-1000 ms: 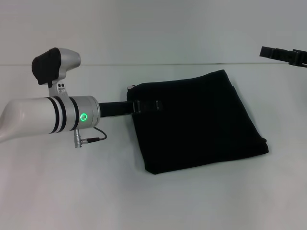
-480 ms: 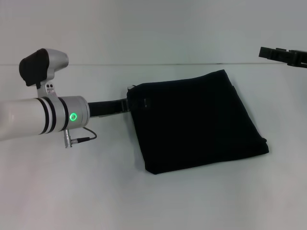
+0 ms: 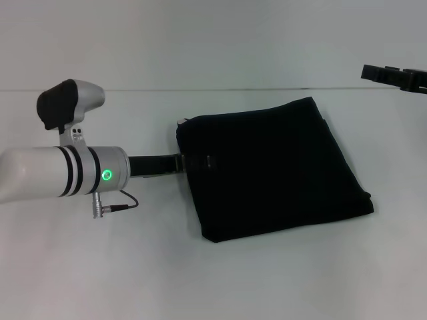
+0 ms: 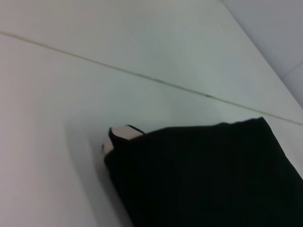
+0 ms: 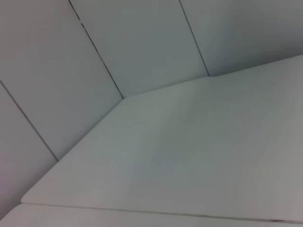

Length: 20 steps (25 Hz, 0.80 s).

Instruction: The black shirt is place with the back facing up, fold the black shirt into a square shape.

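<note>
In the head view, the black shirt (image 3: 270, 167) lies folded into a rough square on the white table (image 3: 133, 267), a little right of centre, its edges slightly askew and a small pale tag showing at its far left corner. The left gripper (image 3: 195, 161) reaches in from the left, low and level, its tip over the shirt's left edge; black on black, so whether its fingers are apart or together cannot be told. The right gripper (image 3: 395, 77) hangs at the far right, well apart from the shirt, its fingers unreadable too. The left wrist view shows the shirt's (image 4: 208, 175) corner with the pale tag (image 4: 124, 134) peeking out. The right wrist view shows only bare table and wall panels.
</note>
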### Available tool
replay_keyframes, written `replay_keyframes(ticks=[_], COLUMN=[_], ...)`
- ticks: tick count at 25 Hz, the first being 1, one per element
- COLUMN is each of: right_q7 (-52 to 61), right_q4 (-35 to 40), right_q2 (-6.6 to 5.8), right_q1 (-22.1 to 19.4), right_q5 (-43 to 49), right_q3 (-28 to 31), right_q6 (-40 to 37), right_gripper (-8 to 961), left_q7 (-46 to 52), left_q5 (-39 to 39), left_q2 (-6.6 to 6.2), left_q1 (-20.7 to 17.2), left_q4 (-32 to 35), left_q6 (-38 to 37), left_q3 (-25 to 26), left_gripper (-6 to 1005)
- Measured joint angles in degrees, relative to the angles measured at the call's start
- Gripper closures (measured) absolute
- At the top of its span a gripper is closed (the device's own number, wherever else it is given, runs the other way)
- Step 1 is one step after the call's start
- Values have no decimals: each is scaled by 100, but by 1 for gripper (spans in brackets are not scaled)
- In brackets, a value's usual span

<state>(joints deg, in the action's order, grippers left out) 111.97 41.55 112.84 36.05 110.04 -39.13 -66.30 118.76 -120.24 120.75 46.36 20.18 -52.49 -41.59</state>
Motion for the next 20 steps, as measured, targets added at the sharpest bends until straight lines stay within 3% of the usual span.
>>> replay_keyframes(ticks=[15,20], right_q7=[-26,-74], right_q4=[2,-40], right_q2=[30,35], right_q1=[7,6], right_q5=[-1,-1], right_q3=[-14,-16], right_q6=[59,65], right_gripper=[265,265], left_q7=[-22,-9], left_q5=[5,-2], left_q2=[28,25], left_q1=[75,71], left_q4=[103,102], left_q6=[11,43], left_q3=[-321,-335], left_gripper=[245,375])
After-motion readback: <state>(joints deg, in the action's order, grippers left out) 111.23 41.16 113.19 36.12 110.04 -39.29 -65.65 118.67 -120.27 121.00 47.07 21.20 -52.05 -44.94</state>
